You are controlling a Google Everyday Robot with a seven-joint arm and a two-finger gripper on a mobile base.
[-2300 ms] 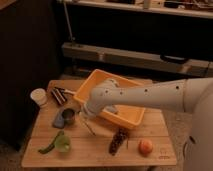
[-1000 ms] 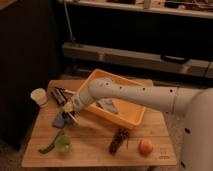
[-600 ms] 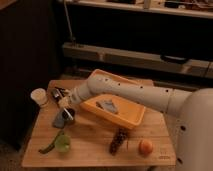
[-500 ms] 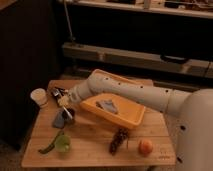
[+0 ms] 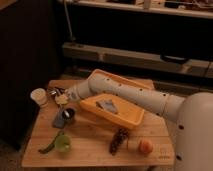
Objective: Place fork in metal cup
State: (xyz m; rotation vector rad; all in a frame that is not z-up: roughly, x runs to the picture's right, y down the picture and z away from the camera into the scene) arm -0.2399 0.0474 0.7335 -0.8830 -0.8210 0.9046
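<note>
The metal cup is small, dull grey and dark inside. It stands on the left part of the wooden table, with a blue-grey object against its left side. My gripper is just behind and above the cup, at the end of the white arm that reaches in from the right. It is near the dark striped-handled items. I cannot make out the thin fork. It may be hidden at the gripper or in the cup.
A white ribbed cup stands at the far left. A green cup with a green strip beside it is at the front left. An orange tray holding a grey object fills the middle. A dark object and an orange fruit lie at the front right.
The arm swung left from the tray's front edge to over the metal cup. The gripper now sits slightly higher and further back-left, behind the cup.
</note>
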